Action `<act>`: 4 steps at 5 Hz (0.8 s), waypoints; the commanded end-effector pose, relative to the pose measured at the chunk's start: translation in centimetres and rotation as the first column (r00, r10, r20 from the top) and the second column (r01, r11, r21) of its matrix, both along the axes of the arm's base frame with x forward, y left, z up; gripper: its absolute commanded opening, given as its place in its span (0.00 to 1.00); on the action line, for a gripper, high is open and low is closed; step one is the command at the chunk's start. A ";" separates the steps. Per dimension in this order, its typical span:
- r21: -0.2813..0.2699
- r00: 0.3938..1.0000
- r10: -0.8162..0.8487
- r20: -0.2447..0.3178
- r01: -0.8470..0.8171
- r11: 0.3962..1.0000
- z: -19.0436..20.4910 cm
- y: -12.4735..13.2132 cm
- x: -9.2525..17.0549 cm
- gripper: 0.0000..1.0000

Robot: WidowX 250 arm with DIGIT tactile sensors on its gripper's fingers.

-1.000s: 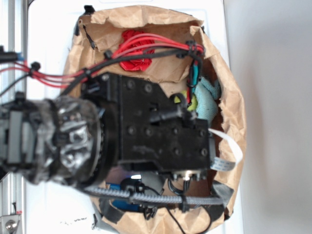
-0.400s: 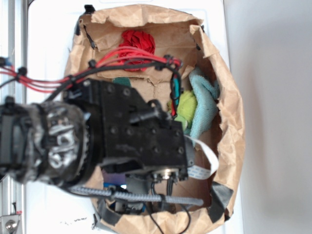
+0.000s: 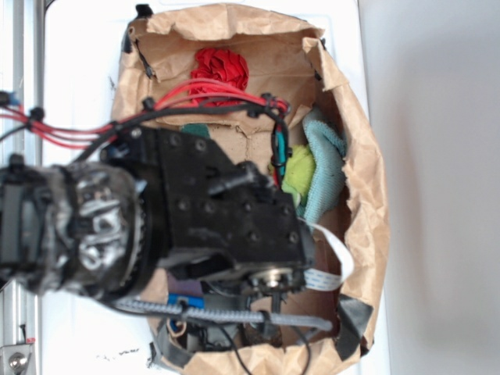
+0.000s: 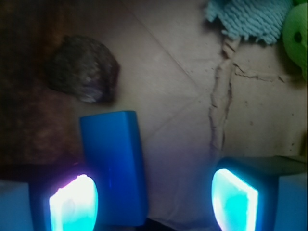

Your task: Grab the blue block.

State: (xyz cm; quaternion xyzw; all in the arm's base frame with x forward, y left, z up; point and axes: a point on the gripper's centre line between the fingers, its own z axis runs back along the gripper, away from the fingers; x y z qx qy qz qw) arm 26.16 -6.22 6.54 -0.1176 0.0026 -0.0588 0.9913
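The blue block [image 4: 114, 163] lies flat on the brown paper floor, its long side running away from me. In the wrist view my gripper [image 4: 154, 202] is open and straddles it. The block sits right beside the glowing left finger [image 4: 74, 204], partly covered by it, while a wide gap of bare paper separates it from the right finger [image 4: 234, 199]. In the exterior view the black arm body [image 3: 211, 211] covers the gripper, and only a small blue sliver [image 3: 186, 301] shows beneath it.
A brown paper bag [image 3: 367, 180] walls in the work area. A dark lumpy object [image 4: 82, 70] lies just beyond the block. The pale teal cloth [image 3: 324, 168] and a yellow-green item [image 3: 299, 170] lie to the right, a red cloth [image 3: 223, 66] at the back.
The arm has shifted left and toward the bag's near end, uncovering the teal cloth and yellow-green item. In the last half second it has moved only slightly.
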 end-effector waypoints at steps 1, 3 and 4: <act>-0.029 0.997 -0.043 0.058 0.044 0.999 1.7 -1.7 0.1 1.00; -0.017 0.995 -0.005 0.099 0.007 1.000 -0.5 -4.5 -0.4 1.00; 0.020 0.995 -0.011 0.102 0.009 1.000 -1.6 -5.5 -0.7 1.00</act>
